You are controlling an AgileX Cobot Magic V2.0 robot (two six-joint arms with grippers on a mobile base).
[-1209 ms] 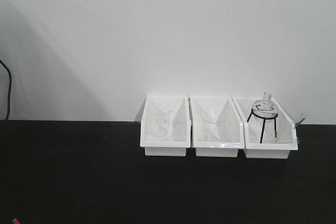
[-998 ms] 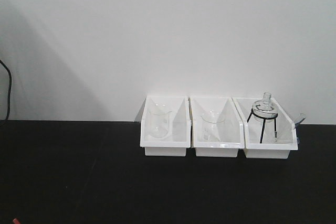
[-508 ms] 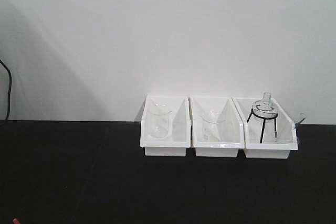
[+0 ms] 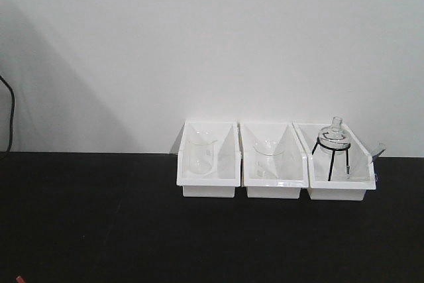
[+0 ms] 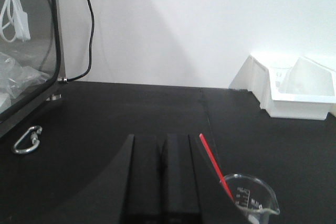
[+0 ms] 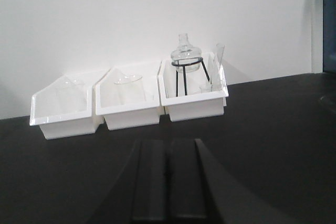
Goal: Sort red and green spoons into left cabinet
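The red spoon (image 5: 212, 160) stands slanted in a clear glass beaker (image 5: 253, 199) at the lower right of the left wrist view, only its slim handle showing. My left gripper (image 5: 162, 139) is shut and empty, just left of that handle and not touching it. The left cabinet (image 5: 29, 51) shows as a dark-framed grey front at the far left. A tiny red tip (image 4: 18, 278) pokes in at the front view's bottom left corner. My right gripper (image 6: 168, 142) is shut and empty, low over the black table. The green spoon is out of view.
Three white bins (image 4: 209, 160) (image 4: 273, 161) (image 4: 335, 162) stand in a row against the white wall, two holding beakers and the right one a flask on a black tripod (image 6: 186, 61). A metal carabiner (image 5: 26, 139) lies beside the cabinet. A black cable (image 5: 90, 19) hangs down the wall.
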